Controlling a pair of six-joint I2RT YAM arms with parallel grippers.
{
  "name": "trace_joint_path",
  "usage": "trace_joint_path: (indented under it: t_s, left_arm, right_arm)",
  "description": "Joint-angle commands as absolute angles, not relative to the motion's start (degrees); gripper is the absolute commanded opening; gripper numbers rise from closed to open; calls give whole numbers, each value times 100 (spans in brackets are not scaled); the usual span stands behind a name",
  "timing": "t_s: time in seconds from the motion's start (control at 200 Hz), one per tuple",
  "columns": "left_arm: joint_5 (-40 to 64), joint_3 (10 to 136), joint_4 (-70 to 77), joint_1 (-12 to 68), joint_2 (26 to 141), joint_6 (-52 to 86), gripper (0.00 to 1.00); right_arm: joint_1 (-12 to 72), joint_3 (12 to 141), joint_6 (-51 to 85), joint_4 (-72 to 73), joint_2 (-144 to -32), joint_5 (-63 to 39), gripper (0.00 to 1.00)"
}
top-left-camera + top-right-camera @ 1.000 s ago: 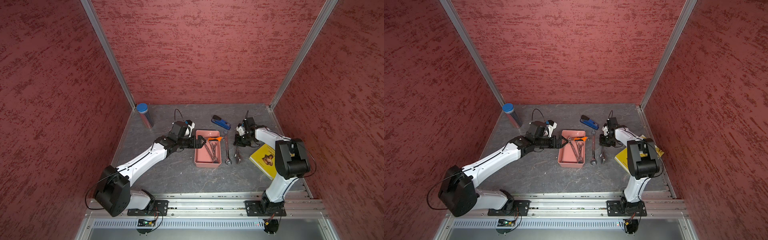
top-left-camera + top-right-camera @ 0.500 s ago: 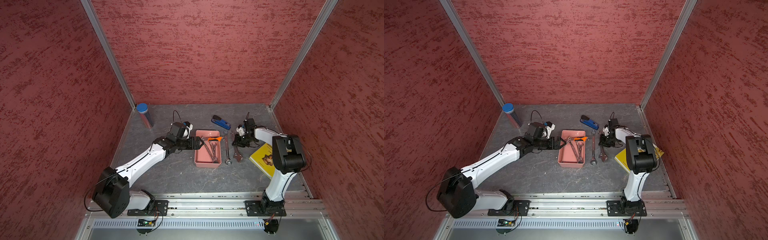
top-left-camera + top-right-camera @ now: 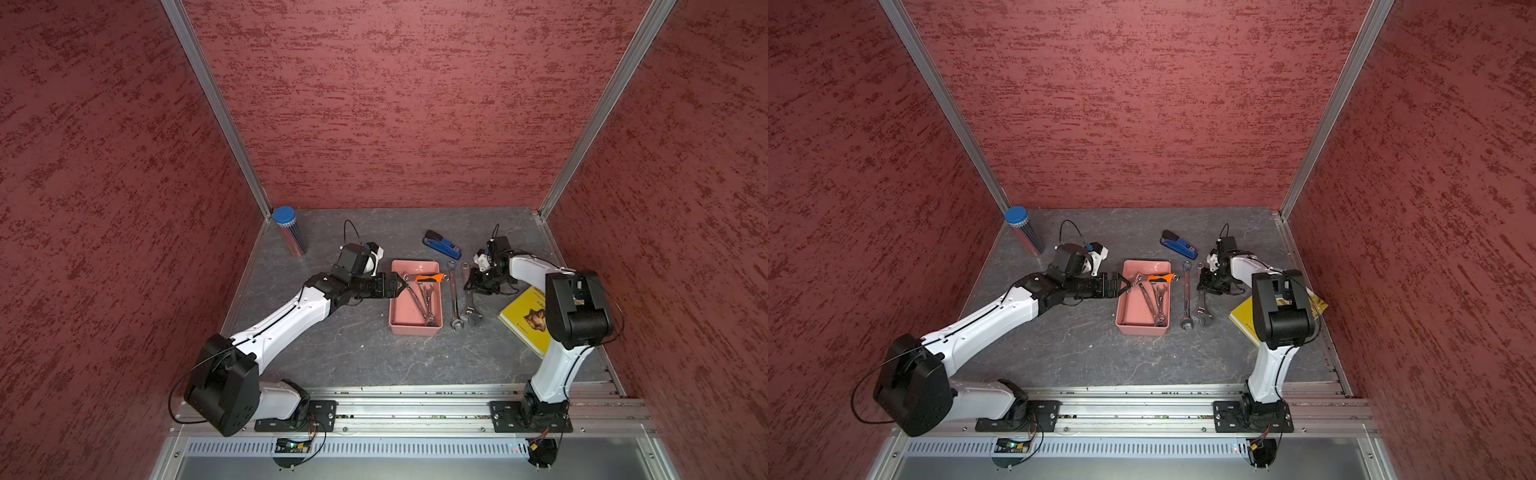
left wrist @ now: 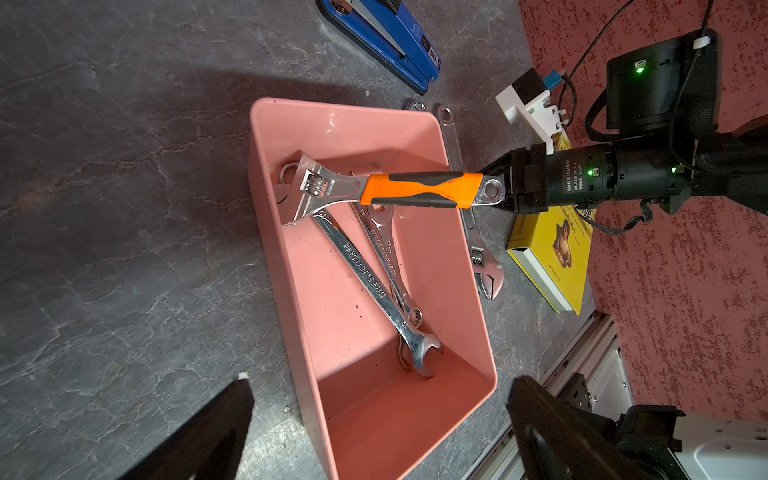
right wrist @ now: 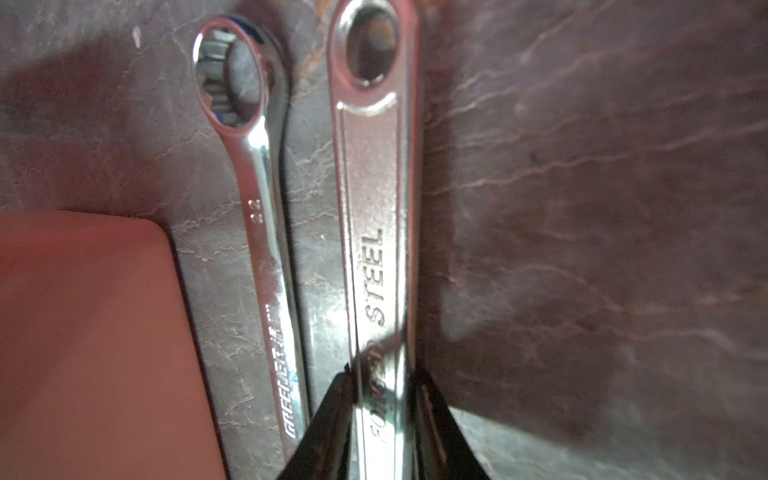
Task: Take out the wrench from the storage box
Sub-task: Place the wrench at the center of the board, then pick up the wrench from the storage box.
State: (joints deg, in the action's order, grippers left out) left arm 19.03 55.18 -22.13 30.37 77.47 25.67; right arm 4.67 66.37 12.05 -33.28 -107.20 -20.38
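Right elbow has swung inward; right pincer straddles the steel adjustable wrench flat on the tabletop, grip unclear. Left pincer gapes at the storage box, likely for the orange-handled wrench propped across its rim.

The storage box is plain salmon-pink. Inside it lie silver combination wrenches and an adjustable wrench with an orange-and-black grip. Around the box, the table is dark grey with pale marble veins. The stapler is blue and the book yellow.
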Motion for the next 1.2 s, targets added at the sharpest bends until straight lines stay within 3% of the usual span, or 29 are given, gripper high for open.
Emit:
trace_joint_path:
  t_s: [0.0, 0.16, 0.346, 0.606, 0.876, 1.192]
  left_arm:
    - [1916, 5546, -2274, 2988, 7683, 2465, 100]
    - [1941, 5585, -2270, 2988, 7743, 2446, 100]
    - [1924, 5745, -2394, 2971, 7744, 2369, 100]
    - [1986, 5749, -2514, 2731, 7599, 2209, 100]
    - [2057, 5714, -2615, 2457, 7423, 2118, 100]
    - [2083, 5473, -2627, 2425, 7151, 2197, 100]
  right_arm:
    - [417, 6690, 1164, -3683, -10460, -1402, 30]
    - [414, 6841, 1107, -3783, -10120, -1479, 38]
    - [476, 7083, 1317, -4046, -9455, -1745, 40]
    - [1360, 7286, 964, -4043, -8378, -1907, 53]
    - [2802, 7934, -642, -4174, -8858, -1343, 59]
    - [3424, 8760, -2575, -4453, -10175, -271, 58]
